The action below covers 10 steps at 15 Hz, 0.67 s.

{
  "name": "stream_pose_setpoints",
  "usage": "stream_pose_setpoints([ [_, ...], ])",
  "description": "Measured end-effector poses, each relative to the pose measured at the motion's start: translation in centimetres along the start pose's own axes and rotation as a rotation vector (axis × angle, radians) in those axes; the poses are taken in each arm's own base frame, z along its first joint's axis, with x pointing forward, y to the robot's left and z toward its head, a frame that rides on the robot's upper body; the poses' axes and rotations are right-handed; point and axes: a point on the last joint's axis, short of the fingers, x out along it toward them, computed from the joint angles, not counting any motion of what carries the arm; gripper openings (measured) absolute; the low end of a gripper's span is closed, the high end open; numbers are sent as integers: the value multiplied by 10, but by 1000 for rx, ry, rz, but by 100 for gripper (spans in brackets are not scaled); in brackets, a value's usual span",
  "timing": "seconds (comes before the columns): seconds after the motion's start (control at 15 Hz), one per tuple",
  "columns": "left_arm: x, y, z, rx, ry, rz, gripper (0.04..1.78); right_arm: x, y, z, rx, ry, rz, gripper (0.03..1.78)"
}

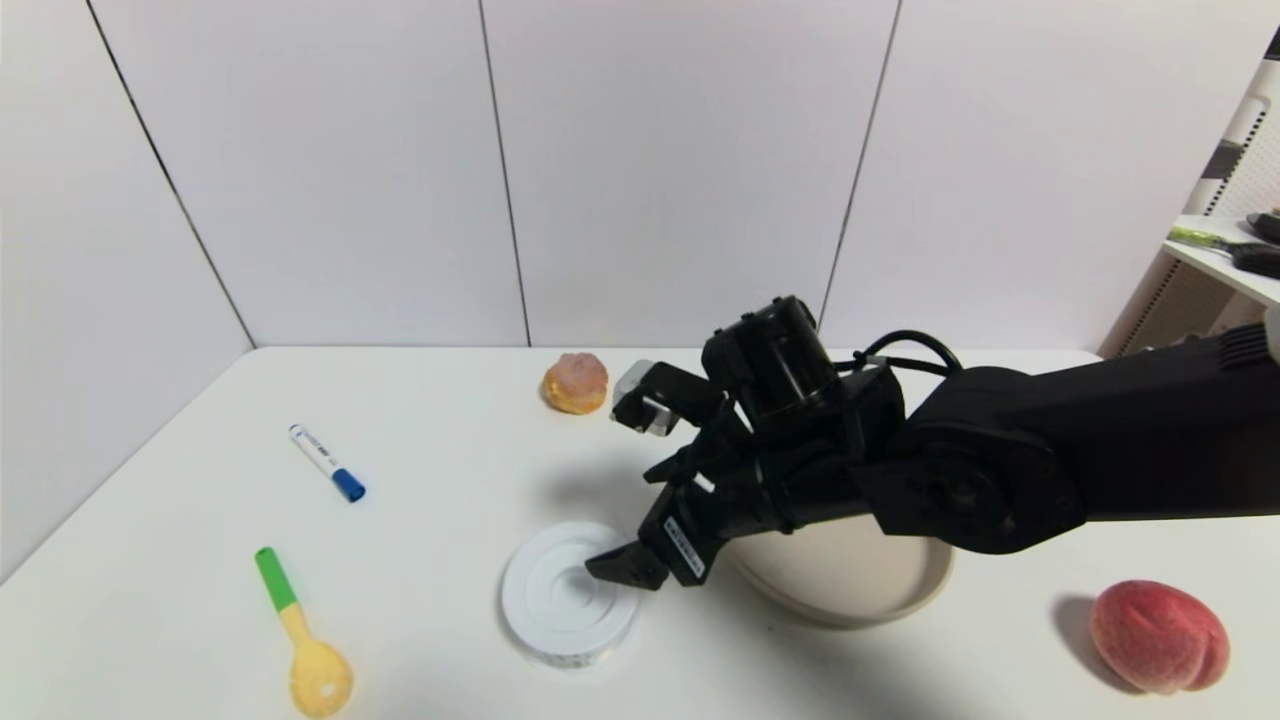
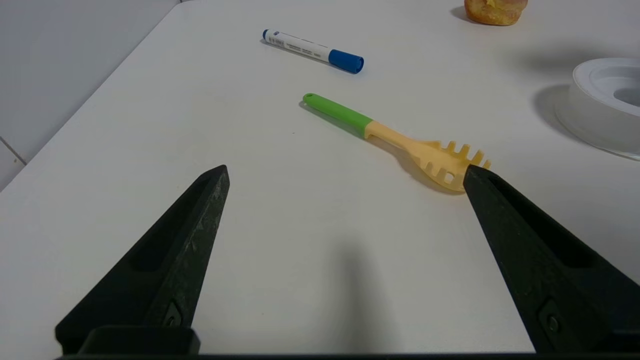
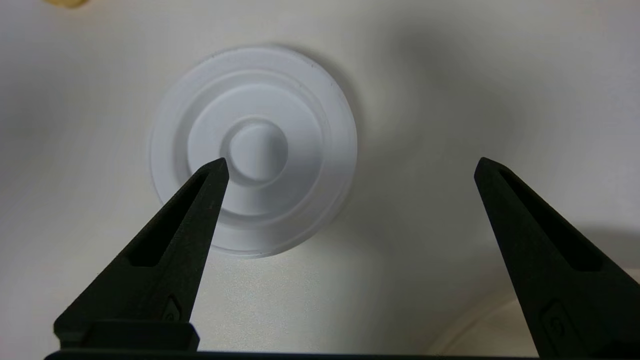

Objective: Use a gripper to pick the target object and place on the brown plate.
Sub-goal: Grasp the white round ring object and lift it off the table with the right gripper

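The right gripper [image 1: 640,520], a black arm end with two pointed fingers and a white label, hung above the table with its fingers spread wide apart and nothing between them. In the right wrist view one fingertip [image 3: 215,172] lay over the ringed lid, while the other pointed at bare table beside it. The target, a short round white plastic container [image 1: 562,592] with concentric raised rings on its lid, stood on the white table [image 1: 450,440] near the front, directly below and slightly left of the gripper; it seemed that the fingers did not touch it, though the height was hard to judge. Just right of the container, close to it, sat the large round beige-tan plate [image 1: 850,585], partly hidden under the black arm.

The left gripper [image 2: 345,175] was well above the near left part of the table, its fingers also wide open and holding nothing. Before it lay a yellow plastic pasta spoon with a green handle [image 1: 300,640], and farther a white marker with a blue cap [image 1: 327,463]. A small orange pastry [image 1: 576,383] was at the far side, and a red peach [image 1: 1158,636] at the near right.
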Motion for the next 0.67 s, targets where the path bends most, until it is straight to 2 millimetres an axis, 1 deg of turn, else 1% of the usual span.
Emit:
stream_pose_setpoints([
  [0.2,0,0,0,0,0,0,169,11,0,-6,-7,16,9,170],
  [0.47,0,0,0,0,0,0,169,26,4,-5,-46,-21,19,170],
  [0.67,0,0,0,0,0,0,169,36,4,-8,-96,-30,17,170],
])
